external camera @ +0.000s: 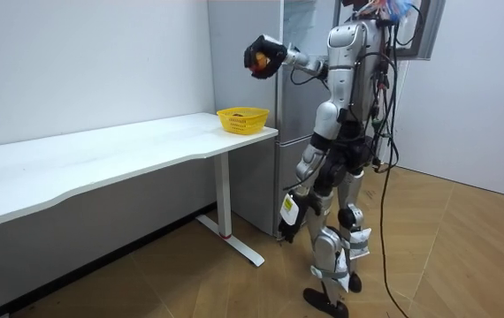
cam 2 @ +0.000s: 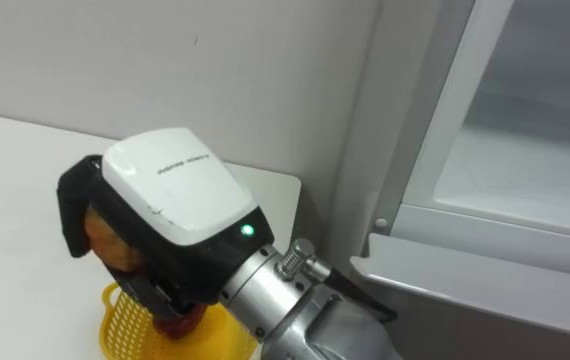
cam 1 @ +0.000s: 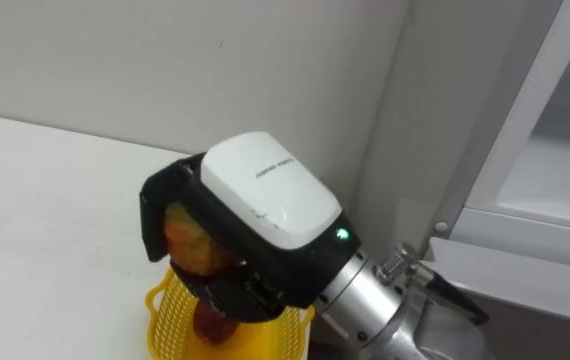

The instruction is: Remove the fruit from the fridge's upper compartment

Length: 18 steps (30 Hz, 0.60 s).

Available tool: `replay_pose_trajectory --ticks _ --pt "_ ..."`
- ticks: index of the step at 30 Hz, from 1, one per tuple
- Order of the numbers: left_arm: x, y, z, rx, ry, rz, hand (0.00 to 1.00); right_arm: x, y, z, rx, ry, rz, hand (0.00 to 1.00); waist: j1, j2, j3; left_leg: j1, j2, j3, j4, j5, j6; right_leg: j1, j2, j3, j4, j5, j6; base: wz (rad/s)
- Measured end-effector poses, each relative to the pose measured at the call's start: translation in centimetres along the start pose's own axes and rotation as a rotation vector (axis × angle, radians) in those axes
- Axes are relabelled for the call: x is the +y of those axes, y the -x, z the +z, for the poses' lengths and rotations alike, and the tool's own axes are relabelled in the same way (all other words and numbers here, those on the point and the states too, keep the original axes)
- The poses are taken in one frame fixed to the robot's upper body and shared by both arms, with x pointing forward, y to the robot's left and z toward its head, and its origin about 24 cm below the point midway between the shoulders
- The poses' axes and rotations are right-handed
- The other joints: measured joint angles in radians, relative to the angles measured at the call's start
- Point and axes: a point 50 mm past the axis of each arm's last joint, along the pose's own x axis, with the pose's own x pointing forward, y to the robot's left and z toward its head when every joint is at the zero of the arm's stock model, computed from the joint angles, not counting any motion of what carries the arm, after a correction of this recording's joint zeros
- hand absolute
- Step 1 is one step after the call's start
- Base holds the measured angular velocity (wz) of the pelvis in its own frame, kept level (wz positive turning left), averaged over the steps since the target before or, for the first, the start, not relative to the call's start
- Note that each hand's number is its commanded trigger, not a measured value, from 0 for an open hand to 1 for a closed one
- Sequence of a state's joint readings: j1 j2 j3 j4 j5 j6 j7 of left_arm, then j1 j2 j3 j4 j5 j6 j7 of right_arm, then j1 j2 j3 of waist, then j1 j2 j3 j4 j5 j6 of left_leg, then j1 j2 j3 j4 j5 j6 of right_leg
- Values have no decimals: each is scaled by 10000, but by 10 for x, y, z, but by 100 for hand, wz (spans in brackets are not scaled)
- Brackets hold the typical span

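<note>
The right hand wears a glossy white plastic shell over matt black fingers, with brushed metal at its wrist. The fruit has smooth, faintly shiny skin. The basket is plastic mesh, the table smooth matt white, the fridge smooth grey.

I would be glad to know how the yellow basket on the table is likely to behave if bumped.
The yellow basket looks like thin open mesh, so it is probably light and would slide easily. It sits near the corner of the table, so a hard push might send it off. The right hand, curled round a fruit, hangs above it.
</note>
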State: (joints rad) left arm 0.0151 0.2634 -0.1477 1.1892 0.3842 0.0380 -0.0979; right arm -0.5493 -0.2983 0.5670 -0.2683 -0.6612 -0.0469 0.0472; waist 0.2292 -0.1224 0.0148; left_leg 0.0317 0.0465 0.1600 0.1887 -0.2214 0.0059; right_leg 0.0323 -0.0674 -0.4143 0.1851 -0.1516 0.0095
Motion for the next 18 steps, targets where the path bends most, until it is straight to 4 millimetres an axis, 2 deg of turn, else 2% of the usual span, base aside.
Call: replay_pose_trajectory --ticks 5,10,18 --pt "-2 0 -1 79 17 -53 0 11 -1 -13 722 -208 375 100 160 -11 13 -36 -28 20 1 0 1 -4 -33 -16 1 -3 5 2" --pt "-3 0 2 -9 35 -74 0 25 -1 -23 1302 -513 767 100 476 -9 14 -211 -34 25 54 9 15 -162 -43 -41 3 -10 17 0" --pt "-6 -1 3 -8 -122 -195 0 45 2 -37 1967 -719 1472 100 524 98 89 -255 -54 18 113 14 26 -159 -81 -151 17 -10 17 1"
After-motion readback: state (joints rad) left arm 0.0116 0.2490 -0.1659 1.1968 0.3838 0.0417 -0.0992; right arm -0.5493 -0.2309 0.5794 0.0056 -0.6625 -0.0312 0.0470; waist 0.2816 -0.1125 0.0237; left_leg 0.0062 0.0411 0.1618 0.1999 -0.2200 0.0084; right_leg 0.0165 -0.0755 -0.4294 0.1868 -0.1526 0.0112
